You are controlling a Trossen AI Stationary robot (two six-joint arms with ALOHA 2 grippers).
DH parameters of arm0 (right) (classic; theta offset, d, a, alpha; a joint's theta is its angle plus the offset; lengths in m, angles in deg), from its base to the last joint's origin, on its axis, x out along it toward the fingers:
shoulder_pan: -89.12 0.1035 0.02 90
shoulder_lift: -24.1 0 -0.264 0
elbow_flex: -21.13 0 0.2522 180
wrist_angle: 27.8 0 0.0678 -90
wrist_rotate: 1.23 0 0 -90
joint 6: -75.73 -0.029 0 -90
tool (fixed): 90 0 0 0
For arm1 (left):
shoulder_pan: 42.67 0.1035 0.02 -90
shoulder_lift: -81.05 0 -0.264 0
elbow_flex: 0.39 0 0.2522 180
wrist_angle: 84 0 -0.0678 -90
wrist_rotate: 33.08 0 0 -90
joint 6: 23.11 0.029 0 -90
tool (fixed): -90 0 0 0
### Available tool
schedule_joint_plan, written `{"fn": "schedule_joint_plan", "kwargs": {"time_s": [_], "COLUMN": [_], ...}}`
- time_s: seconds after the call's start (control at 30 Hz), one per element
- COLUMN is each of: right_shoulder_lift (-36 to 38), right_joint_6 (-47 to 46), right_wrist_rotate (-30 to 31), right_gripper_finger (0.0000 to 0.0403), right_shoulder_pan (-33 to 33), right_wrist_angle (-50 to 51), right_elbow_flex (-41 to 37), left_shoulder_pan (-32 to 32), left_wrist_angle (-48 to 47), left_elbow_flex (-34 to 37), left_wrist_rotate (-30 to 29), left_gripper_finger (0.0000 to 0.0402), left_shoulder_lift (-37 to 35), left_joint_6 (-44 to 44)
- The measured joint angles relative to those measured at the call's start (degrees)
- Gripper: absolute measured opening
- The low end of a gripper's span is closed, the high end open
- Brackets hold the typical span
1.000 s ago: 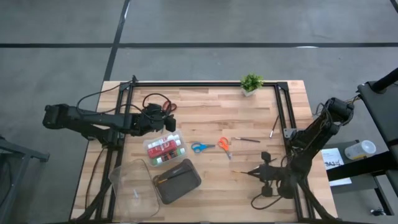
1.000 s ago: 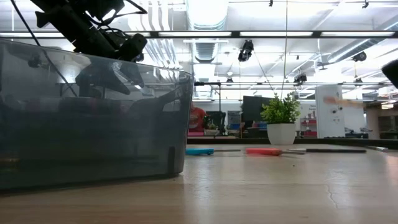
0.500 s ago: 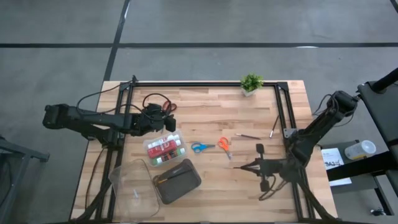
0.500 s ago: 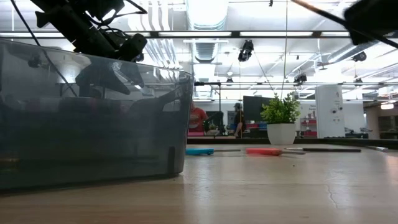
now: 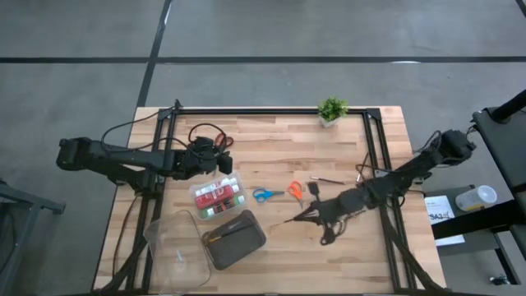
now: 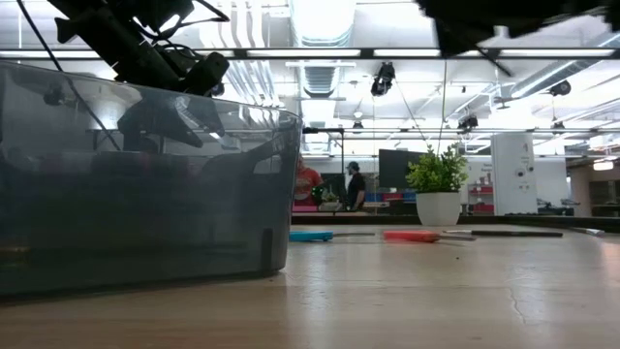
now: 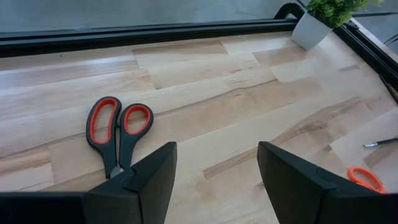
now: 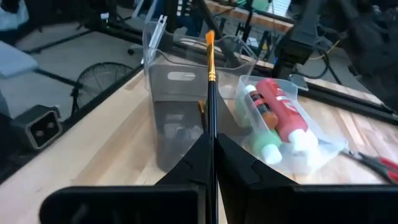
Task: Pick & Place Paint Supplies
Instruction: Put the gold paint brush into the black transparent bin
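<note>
Right gripper is out over the counter, jaws clamped on a thin brush that sticks straight out ahead of them. Beyond its tip sit the dark grey case and a clear box of paint tubes. Left gripper hangs with jaws apart, red-handled scissors flat just ahead, toward one jaw.
</note>
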Motion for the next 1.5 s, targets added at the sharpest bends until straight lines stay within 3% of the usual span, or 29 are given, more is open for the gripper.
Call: {"fn": "schedule_joint_plan", "kwargs": {"time_s": [0.43, 0.83, 1.07, 1.5], "right_shoulder_lift": [-22.74, -40.49, -44.15, -46.67], "right_joint_6": [7.92, 9.31, 9.49, 7.17], "right_wrist_rotate": [-12.52, -13.26, -16.89, -28.34], "right_gripper_finger": [0.0011, 0.0011, 0.0011, 0.0011], "right_shoulder_pan": [-4.99, -6.51, -7.39, -9.72], "right_wrist_angle": [4.28, 22.63, 23.82, 18.98], "right_elbow_flex": [23.26, 47.59, 51.95, 52.1], "left_shoulder_pan": [-0.02, 0.0, 0.0, 0.0], "left_wrist_angle": [0.0, 0.0, -0.01, 0.0], "left_elbow_flex": [0.0, 0.0, 0.0, -0.01], "left_wrist_rotate": [0.02, 0.01, 0.01, 0.02], "left_gripper_finger": [0.0233, 0.0233, 0.0233, 0.0232], "left_shoulder_lift": [0.0, 0.0, 0.0, 0.0], "left_joint_6": [0.02, 0.02, 0.0, 0.02]}}
